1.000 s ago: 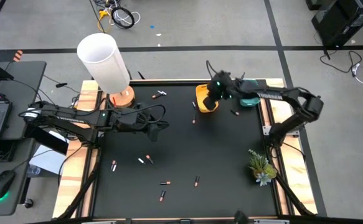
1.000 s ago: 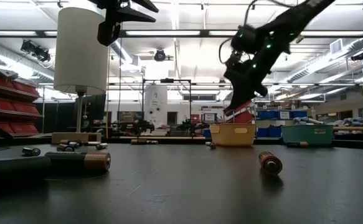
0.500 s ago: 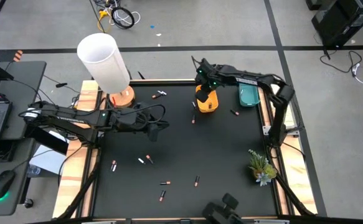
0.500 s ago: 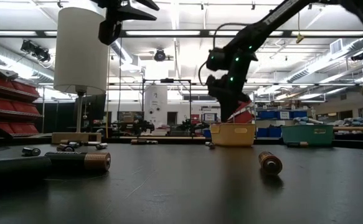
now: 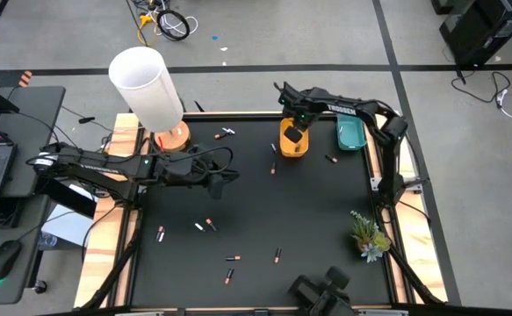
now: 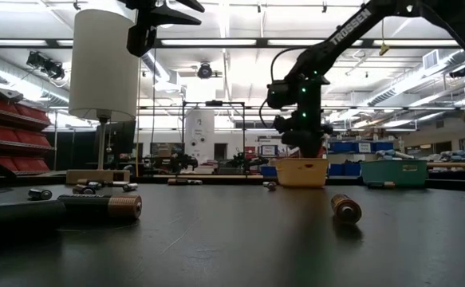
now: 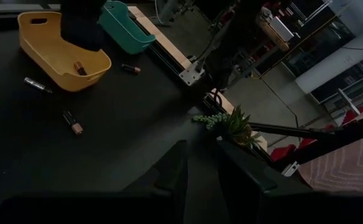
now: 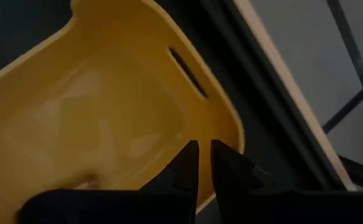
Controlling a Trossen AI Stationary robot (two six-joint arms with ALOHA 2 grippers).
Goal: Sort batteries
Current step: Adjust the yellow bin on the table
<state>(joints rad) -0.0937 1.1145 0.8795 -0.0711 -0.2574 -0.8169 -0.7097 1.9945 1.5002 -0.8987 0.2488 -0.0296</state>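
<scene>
Batteries lie scattered on the black mat, among them a pair (image 5: 206,225) near the middle and one (image 5: 331,159) by the trays. One battery (image 7: 80,67) lies inside the yellow tray (image 5: 288,151), which stands at the far side beside the teal tray (image 5: 350,133). My right gripper (image 5: 295,133) hangs over the yellow tray (image 8: 94,93) and points steeply down. Its fingers are a thin slit apart with nothing between them. My left gripper (image 5: 229,178) waits high above the mat's left half, its fingers a little apart and empty.
A lamp with a tall white shade (image 5: 146,83) stands at the far left corner. A small plant (image 5: 367,235) sits by the right edge. A dark shape (image 5: 324,291) lies at the near edge. More batteries (image 5: 232,257) lie toward the near side.
My right gripper has stayed over the yellow tray. It has sunk a little and tipped from slanting to pointing steeply down. A dark shape has come into view at the near edge.
</scene>
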